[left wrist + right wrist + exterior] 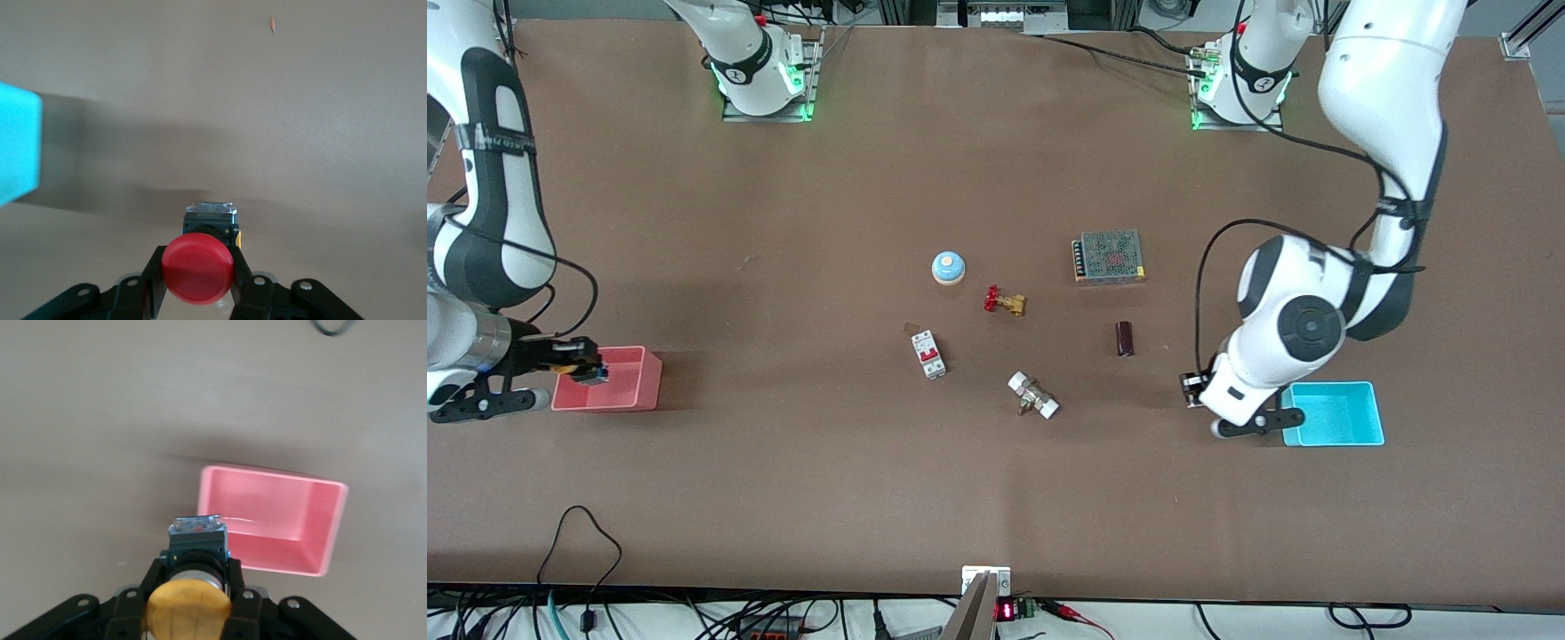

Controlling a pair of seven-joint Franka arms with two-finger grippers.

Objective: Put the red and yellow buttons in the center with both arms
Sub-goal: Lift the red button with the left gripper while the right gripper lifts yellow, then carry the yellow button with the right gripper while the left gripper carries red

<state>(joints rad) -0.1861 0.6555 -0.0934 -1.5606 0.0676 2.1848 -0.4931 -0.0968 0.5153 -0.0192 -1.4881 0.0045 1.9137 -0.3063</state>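
Note:
My left gripper is shut on the red button, its round red cap toward the wrist camera and its black body pointing at the table. In the front view this gripper hangs over the bare brown tabletop, just beside the cyan bin. My right gripper is shut on the yellow button, held the same way. In the front view it is over the pink bin's rim, with the yellow button showing between its fingers.
Mid-table lie a blue dome on a beige base, a brass valve with a red handle, a white circuit breaker, a white fitting, a dark cylinder and a meshed power supply. The pink bin looks empty.

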